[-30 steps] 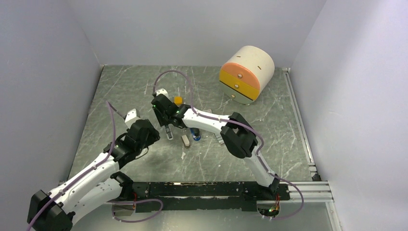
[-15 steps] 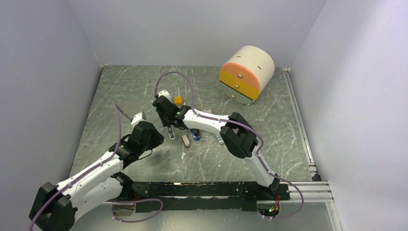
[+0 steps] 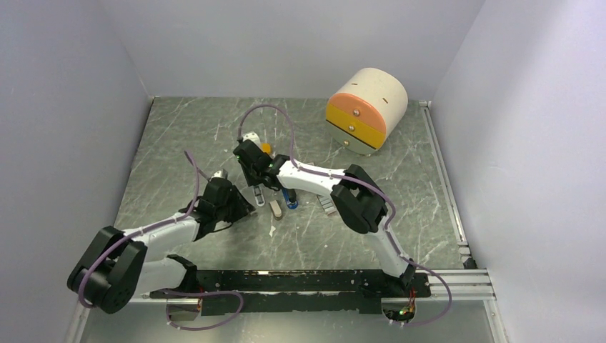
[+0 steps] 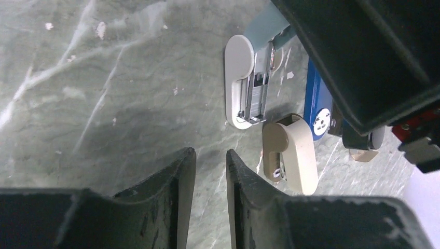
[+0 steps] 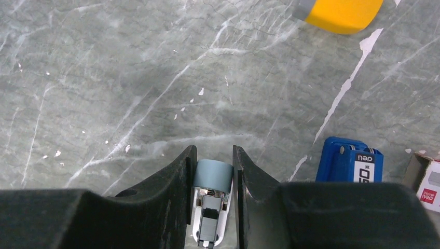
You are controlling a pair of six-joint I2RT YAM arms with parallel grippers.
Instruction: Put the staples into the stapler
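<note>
The stapler (image 4: 244, 91) lies swung open on the table, a white base with a bare metal channel and a grey-blue lid (image 5: 212, 175). My right gripper (image 5: 214, 151) is shut on that lid from above, a finger on each side; in the top view it sits at mid-table (image 3: 255, 190). My left gripper (image 4: 209, 154) hovers just short of the stapler's near end, its jaws a narrow gap apart with only table between them. The staples (image 3: 327, 206), a small grey block, lie to the right beside the right arm's elbow.
A beige stapler-like tool (image 4: 290, 155) and a blue one (image 4: 317, 106) lie right of the stapler. A red-and-white box (image 5: 428, 181) sits beyond the blue one. An orange little block (image 3: 265, 148) lies behind. A round drawer unit (image 3: 366, 108) stands back right.
My left arm has come down and right toward the stapler, and its jaws have narrowed. My right gripper has closed in on the stapler's lid and shifted slightly right.
</note>
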